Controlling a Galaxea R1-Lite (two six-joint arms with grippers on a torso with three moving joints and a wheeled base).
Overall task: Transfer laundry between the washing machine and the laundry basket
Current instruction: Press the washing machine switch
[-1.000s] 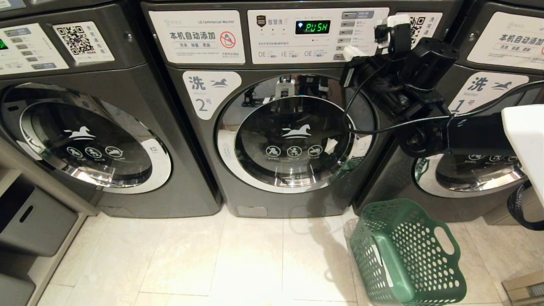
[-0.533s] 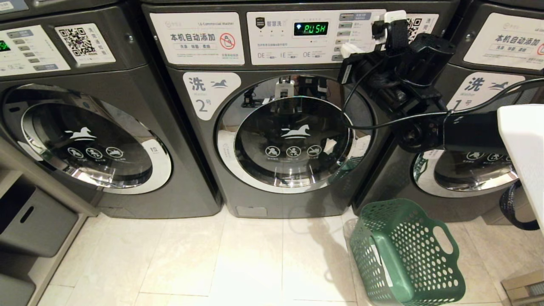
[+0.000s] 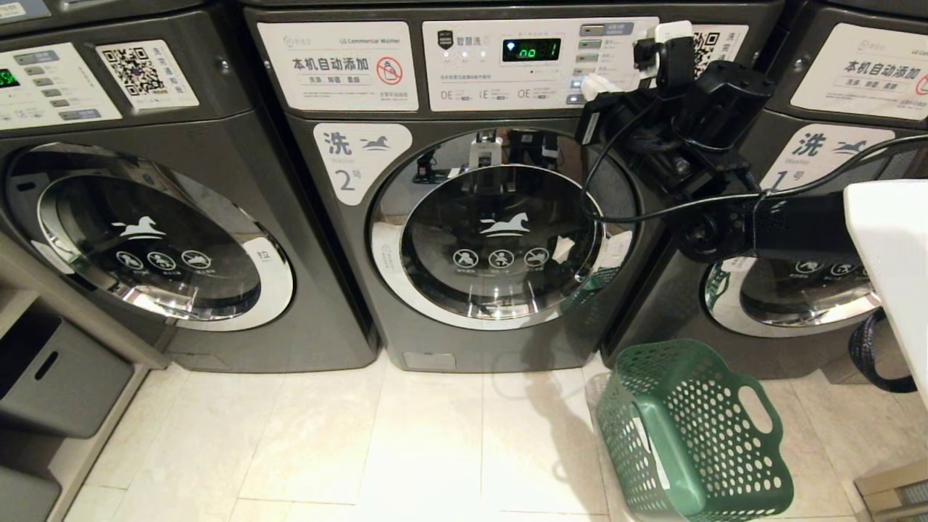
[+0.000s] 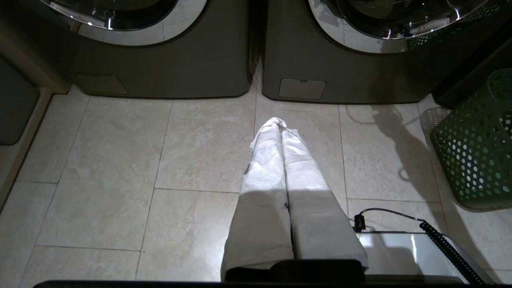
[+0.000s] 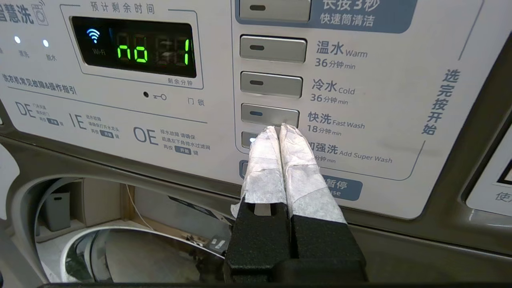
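The washing machine (image 3: pixel 464 217) marked 2 fills the middle of my head view, its round chrome-rimmed door (image 3: pixel 500 232) shut, and I can't make out any laundry through the glass. Its control panel (image 3: pixel 540 61) runs along the top, the green display (image 3: pixel 531 49) reading "no 1". At five o'clock from the door, on the tiled floor (image 3: pixel 362 442), stands the laundry basket (image 3: pixel 692 431), tipped a little and, from what shows of its inside, holding nothing.

My right gripper (image 5: pixel 280 130) is up at the panel, at about one o'clock from the door's centre. Its wrapped fingers (image 5: pixel 264 160) are clenched together on nothing, tips just at the lower edge of the fast-wash button (image 5: pixel 270 114), in the column of buttons that runs up toward twelve o'clock. I can't tell whether they press it or only stand against it.

My left gripper (image 4: pixel 282 126) hangs low over the floor, fingers pressed flat together, empty, pointing at the gap between the machines.

I judge the next move turns on that button column: the right arm is the one at the panel, and the target lies directly ahead of its tips, so a short push forward would do.
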